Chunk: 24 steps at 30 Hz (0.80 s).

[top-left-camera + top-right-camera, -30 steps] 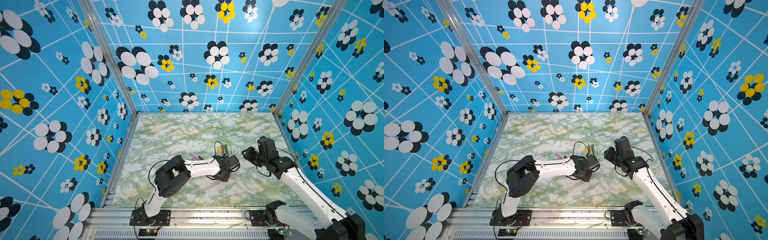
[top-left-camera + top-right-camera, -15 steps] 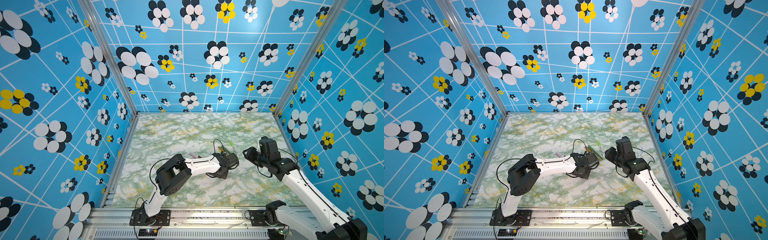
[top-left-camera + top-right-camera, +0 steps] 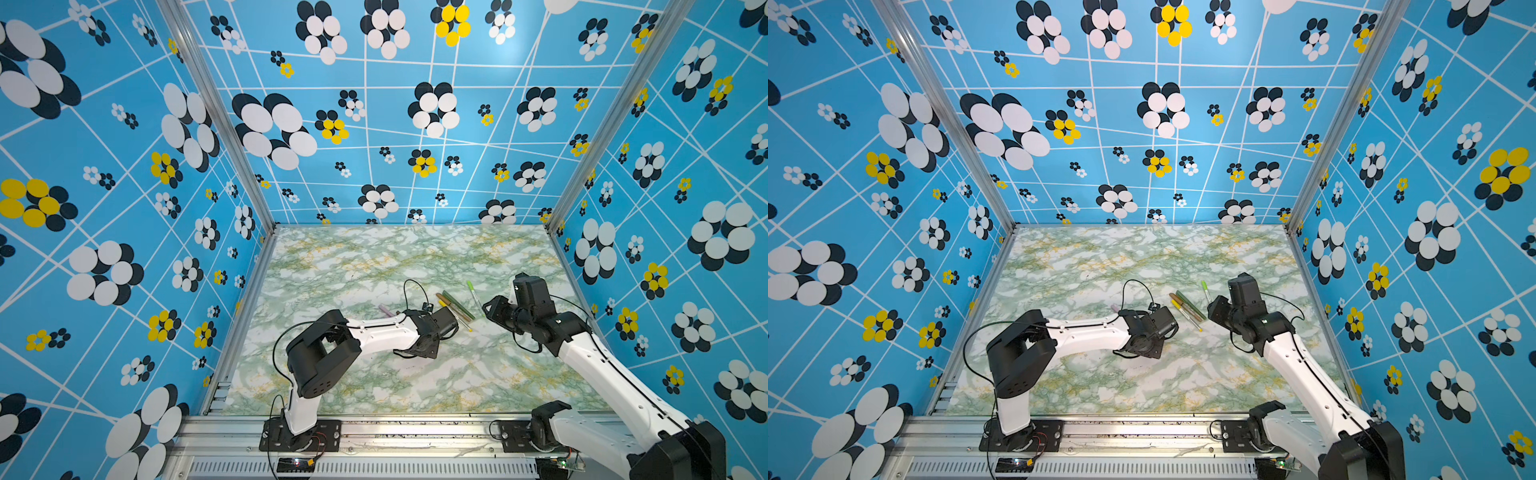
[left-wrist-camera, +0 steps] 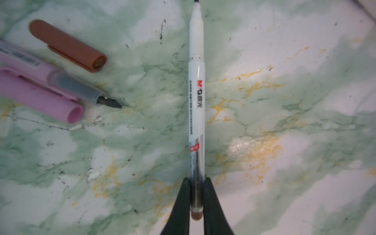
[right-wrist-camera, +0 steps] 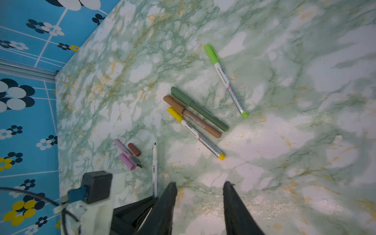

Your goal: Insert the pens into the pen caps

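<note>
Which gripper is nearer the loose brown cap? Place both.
Left. The left gripper, shut on a white pen, is near the brown cap; the right gripper hangs open farther off, the held pen between it and the cap.

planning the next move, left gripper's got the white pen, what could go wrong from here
1. The left gripper grips the white pen only near its rear end, so the long free front could pivot when pressed into the brown cap.
2. The brown cap lies loose, close beside the pink pen and pink cap; the open right gripper may knock those when reaching for it.
</note>
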Motion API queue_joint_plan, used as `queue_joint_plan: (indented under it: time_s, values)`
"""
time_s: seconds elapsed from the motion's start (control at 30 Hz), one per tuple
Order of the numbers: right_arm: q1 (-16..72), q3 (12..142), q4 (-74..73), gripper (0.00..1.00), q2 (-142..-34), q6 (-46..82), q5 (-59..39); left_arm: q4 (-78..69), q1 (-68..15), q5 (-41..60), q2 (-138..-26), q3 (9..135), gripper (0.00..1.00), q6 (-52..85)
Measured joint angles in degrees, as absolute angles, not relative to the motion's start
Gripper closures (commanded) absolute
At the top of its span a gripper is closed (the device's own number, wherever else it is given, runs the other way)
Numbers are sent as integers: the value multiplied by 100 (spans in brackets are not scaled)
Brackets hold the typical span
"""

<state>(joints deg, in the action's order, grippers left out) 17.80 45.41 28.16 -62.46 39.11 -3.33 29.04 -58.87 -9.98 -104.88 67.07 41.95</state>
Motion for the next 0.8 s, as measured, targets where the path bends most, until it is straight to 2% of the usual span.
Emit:
queue_joint_plan:
  time_s: [0.2, 0.43, 0.6, 0.8]
  values:
    - [1780, 4954, 2707, 51, -6858, 3551, -1044, 1999, -5830, -858, -9212, 6171, 100, 3889]
    - [1835, 4834, 1704, 38, -6379, 3573, -2246, 906, -5286, -202, -8464, 5496, 100, 3787]
    - [2300, 4840, 1114, 36, -6184, 3601, -2587, 563, -5103, 266, -8418, 5249, 100, 3756]
    - [2742, 4958, 849, 35, -7011, 3645, -2622, 316, -5096, 569, -8191, 5249, 100, 3656]
